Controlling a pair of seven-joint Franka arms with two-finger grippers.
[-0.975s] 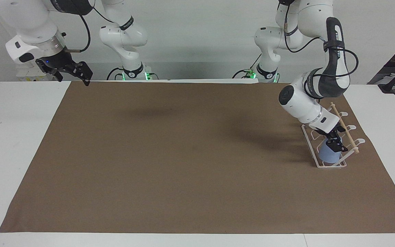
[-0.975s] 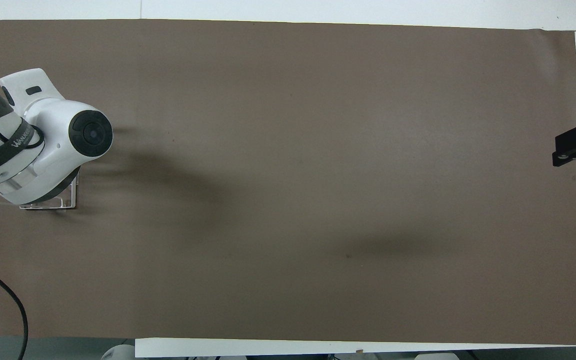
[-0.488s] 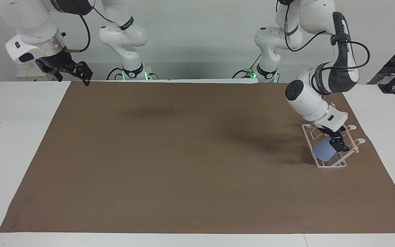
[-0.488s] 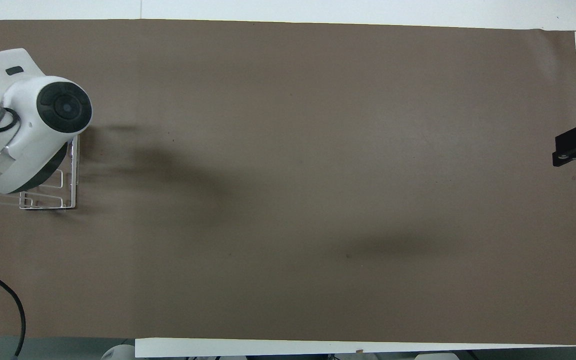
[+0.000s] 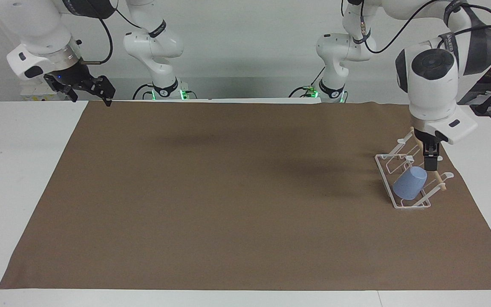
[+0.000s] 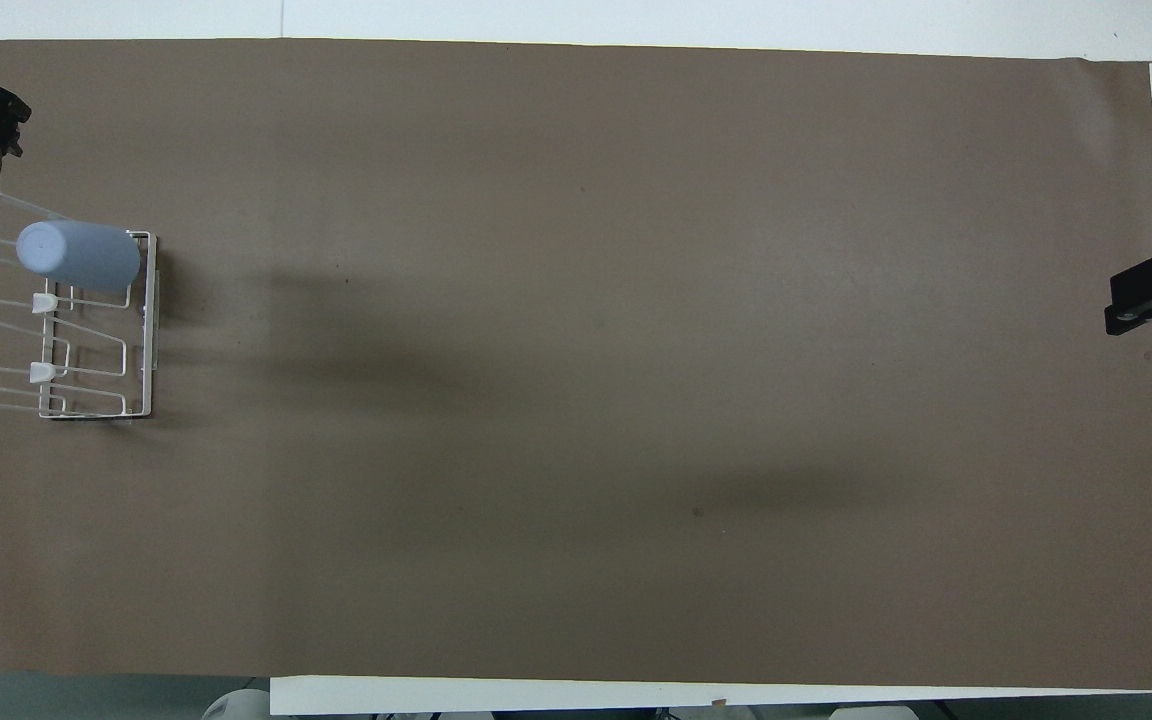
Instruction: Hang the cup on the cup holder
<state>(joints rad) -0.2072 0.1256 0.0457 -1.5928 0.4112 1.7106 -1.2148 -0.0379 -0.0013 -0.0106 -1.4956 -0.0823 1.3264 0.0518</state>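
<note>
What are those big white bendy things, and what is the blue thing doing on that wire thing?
They are two robot arms with pinching hands called grippers. One picture looks at the robots from across the table; the other looks down from above them. A brown mat covers the table. At the left arm's end stands a white wire cup holder, and a light-blue cup sits tilted on one of its prongs, bottom end up. The left gripper hangs just above the cup and holds nothing. The right gripper waits in the air over the middle of the mat's edge at the other end, with its fingers open and nothing in them.
</note>
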